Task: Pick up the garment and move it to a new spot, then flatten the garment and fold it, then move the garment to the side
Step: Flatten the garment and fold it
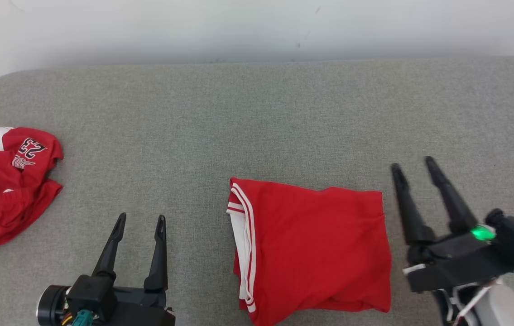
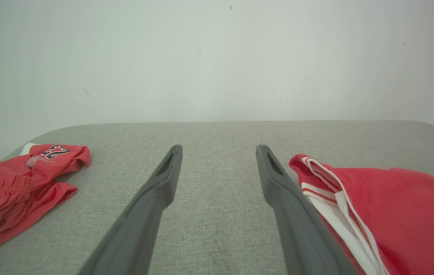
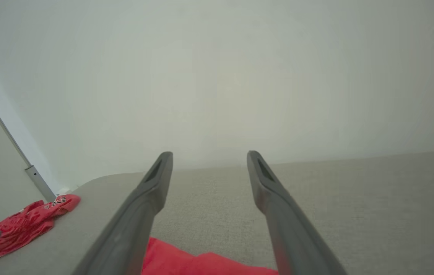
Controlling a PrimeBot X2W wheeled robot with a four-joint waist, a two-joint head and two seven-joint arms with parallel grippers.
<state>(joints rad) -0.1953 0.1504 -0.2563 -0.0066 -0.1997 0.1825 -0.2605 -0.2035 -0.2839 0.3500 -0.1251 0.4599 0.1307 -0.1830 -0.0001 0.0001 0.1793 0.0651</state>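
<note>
Folded red garment (image 1: pixel 311 249) lies flat on the grey desk (image 1: pixel 238 122), between the two hands. Left hand (image 1: pixel 141 219) and right hand (image 1: pixel 413 163) both spread open, empty. Crumpled red jersey (image 1: pixel 7 185) at far left.

matt red cloth garment (image 1: pixel 315 249), woven grey surface (image 1: pixel 257 117)
</note>
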